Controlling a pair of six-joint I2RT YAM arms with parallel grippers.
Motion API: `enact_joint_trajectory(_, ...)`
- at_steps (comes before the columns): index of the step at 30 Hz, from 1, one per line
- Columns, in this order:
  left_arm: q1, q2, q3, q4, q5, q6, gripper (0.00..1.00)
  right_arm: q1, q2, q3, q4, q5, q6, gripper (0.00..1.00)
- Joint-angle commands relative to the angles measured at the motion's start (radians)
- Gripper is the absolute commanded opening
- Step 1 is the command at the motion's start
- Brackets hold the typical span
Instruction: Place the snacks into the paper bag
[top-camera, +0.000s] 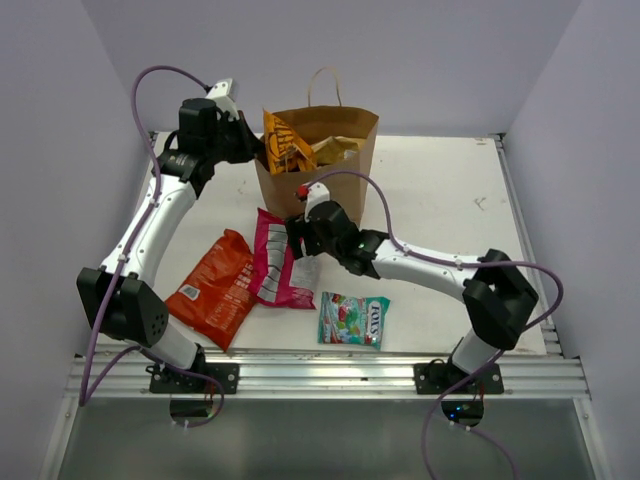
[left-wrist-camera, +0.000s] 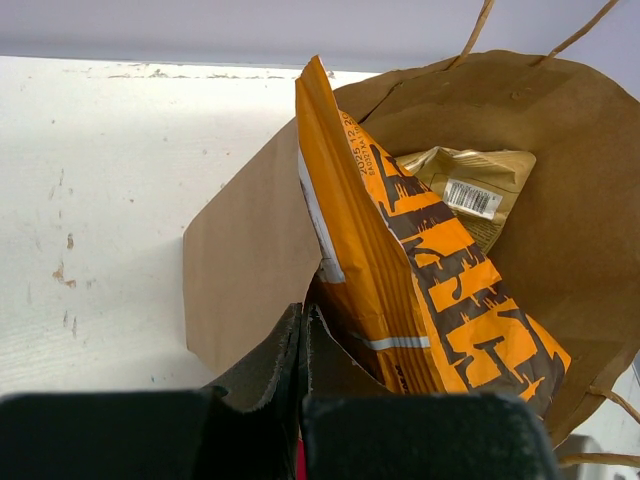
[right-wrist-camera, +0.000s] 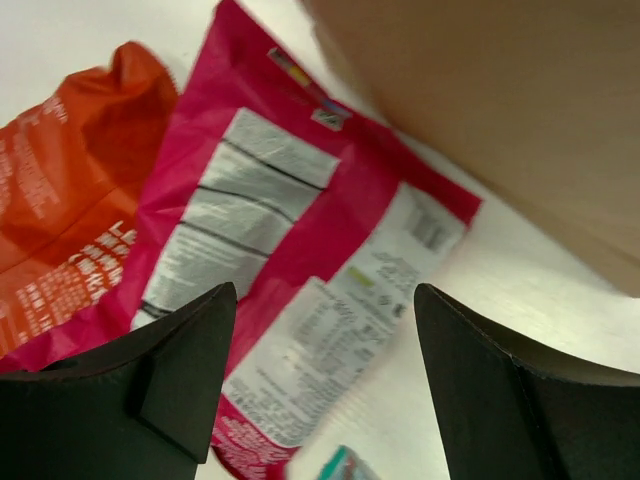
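The right gripper (right-wrist-camera: 325, 335), fingers spread, hovers right over the magenta bag (right-wrist-camera: 300, 225), which lies flat before the paper bag (top-camera: 340, 185), long axis running far-to-near; its back print is too blurred to read. The left gripper (left-wrist-camera: 303, 325) pinches the paper bag's rim; the teal candy packet (top-camera: 353, 320) reads FOX'S

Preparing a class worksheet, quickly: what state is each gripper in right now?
Left gripper: closed, fingers pinching the paper bag's rim.
Right gripper: open, holding nothing, over the magenta bag.
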Motion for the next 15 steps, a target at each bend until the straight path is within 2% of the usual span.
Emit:
enact_joint_trajectory(1, -0.005, -0.002, 0.033, 0.040, 0.009, 0.002, 0.00, 0.046, -0.001, 0.078, 0.163, -0.073, 0.070, 0.76)
enact_joint_trajectory(7, -0.005, 0.006, 0.030, 0.036, 0.016, 0.010, 0.00, 0.100, 0.120, 0.128, 0.206, -0.101, 0.110, 0.76)
enact_joint_trajectory(15, -0.005, 0.008, 0.020, 0.042, 0.032, 0.019, 0.00, 0.159, 0.283, 0.239, 0.195, -0.032, 0.098, 0.75)
